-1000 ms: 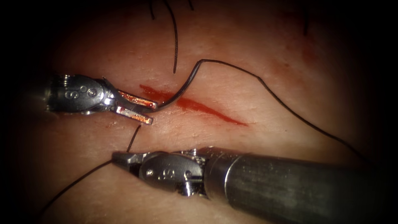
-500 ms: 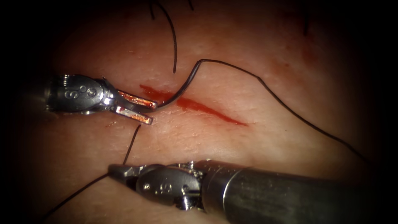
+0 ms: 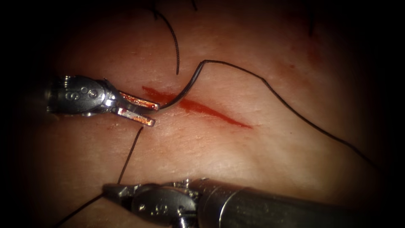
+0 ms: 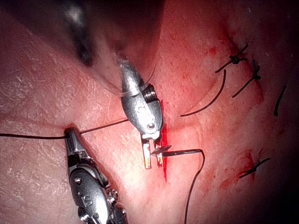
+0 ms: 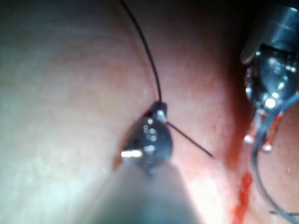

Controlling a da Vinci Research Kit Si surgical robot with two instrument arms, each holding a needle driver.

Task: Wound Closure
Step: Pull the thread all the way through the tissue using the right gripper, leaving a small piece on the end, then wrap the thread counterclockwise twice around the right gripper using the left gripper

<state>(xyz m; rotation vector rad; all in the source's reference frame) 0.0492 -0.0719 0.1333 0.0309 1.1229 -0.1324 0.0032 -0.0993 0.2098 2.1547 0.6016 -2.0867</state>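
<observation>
The cut (image 3: 211,113) runs slantwise across the tissue (image 3: 253,160), wet with red fluid. My left tool (image 3: 155,115) lies at the cut's left end with its jaws open. The dark curved needle (image 3: 187,86) has its point at the tip of the upper jaw and arches up and to the right. I cannot tell whether the needle is in the tissue. In the left wrist view the needle's point (image 4: 161,150) lies across those jaws (image 4: 153,164). My right tool (image 3: 109,189) is shut on the thread (image 3: 128,156), which rises taut to the tissue just below the left jaws.
From the needle's rear end the thread (image 3: 295,112) trails off to the right. A cut end of thread (image 3: 177,46) hangs above the cut. Tied stitches (image 4: 238,58) (image 4: 254,163) sit on the tissue beyond the cut.
My right tool has moved down and slightly left with the thread in its jaws, drawing a longer stretch out of the tissue. The left tool and the needle have stayed put.
</observation>
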